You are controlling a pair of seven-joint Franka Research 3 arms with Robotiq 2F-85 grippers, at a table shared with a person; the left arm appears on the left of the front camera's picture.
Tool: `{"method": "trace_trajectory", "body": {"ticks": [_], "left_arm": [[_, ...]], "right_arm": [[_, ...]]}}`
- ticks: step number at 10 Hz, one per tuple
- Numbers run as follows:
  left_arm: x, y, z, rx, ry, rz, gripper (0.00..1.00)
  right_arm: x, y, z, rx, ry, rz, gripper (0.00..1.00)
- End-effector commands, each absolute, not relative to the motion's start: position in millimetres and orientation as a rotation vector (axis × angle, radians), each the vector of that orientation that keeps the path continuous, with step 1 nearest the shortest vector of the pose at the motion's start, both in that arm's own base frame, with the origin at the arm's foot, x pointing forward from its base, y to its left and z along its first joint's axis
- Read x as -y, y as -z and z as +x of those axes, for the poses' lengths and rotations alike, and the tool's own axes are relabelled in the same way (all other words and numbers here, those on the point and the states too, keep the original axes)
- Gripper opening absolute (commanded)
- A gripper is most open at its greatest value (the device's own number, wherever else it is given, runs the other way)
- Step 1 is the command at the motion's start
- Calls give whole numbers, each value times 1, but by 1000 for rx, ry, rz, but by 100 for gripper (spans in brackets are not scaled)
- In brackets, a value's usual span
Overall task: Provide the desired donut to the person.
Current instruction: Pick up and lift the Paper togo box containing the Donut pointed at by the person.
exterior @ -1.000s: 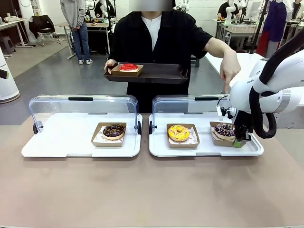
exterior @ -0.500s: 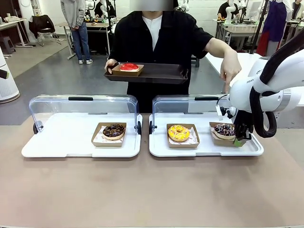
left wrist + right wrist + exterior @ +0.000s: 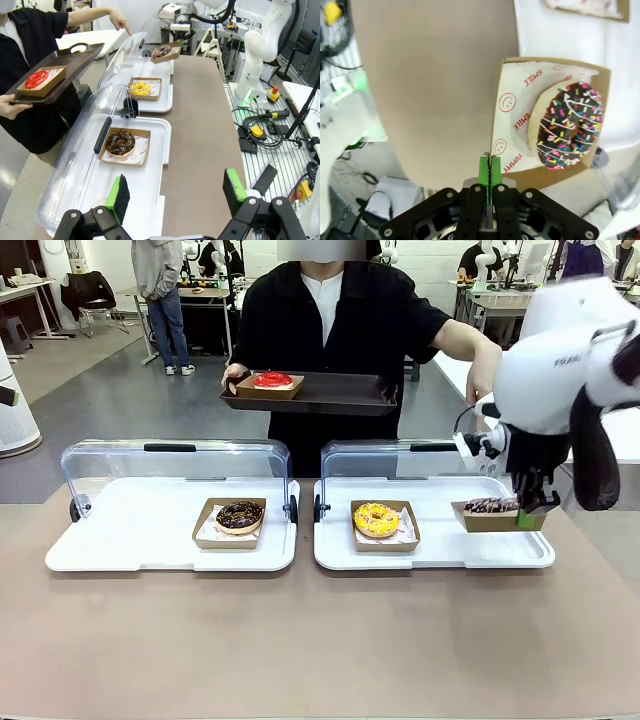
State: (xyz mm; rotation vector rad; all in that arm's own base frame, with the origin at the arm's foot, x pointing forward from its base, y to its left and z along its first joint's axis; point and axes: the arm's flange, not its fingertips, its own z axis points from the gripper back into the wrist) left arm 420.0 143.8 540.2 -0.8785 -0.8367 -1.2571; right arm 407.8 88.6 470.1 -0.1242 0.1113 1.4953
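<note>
Pinching sprinkle-donut box (image 3: 542, 176) rim: right claw (image 3: 489, 165); left wrist view shows left claw (image 3: 176, 189) spread.

On the surface (image 3: 320, 640), the left tray (image 3: 120, 550) holds one donut (image 3: 239, 516), the right tray (image 3: 440, 552) a second donut (image 3: 376, 519). A third donut (image 3: 490, 506) hangs over that tray's right end.

Glossy grey floor (image 3: 110, 390) runs deep into the room, a black office chair (image 3: 90, 295) draped with a dark jacket far left, pale work table (image 3: 500, 300) far right, brown matte tabletop (image 3: 320, 640) up front, all evenly lit.
</note>
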Motion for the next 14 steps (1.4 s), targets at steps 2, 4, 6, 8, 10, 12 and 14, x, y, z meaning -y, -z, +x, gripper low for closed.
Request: {"method": "trace_trajectory", "body": {"ticks": [2, 4, 6, 8, 10, 12, 14], "left_arm": [[-144, -541, 419, 840, 1257, -877, 98], [-144, -541, 419, 840, 1257, -877, 98], [-144, -541, 419, 840, 1257, -877, 98], [-144, -541, 419, 840, 1257, -877, 98], [-144, -541, 419, 840, 1257, -877, 98], [-144, -541, 419, 840, 1257, -877, 98], [-144, -541, 419, 840, 1257, -877, 98]], "right_arm": [[-114, -535, 352, -96, -1482, -213, 0], [-127, -594, 336, -64, -1464, -229, 0], [-131, -642, 360, -60, -1387, -167, 0], [-128, -676, 402, -47, -1329, -112, 0], [-121, -679, 445, -41, -1336, -59, 0], [-118, -673, 468, -39, -1338, -55, 0], [-116, -666, 453, -35, -1327, -98, 0]]}}
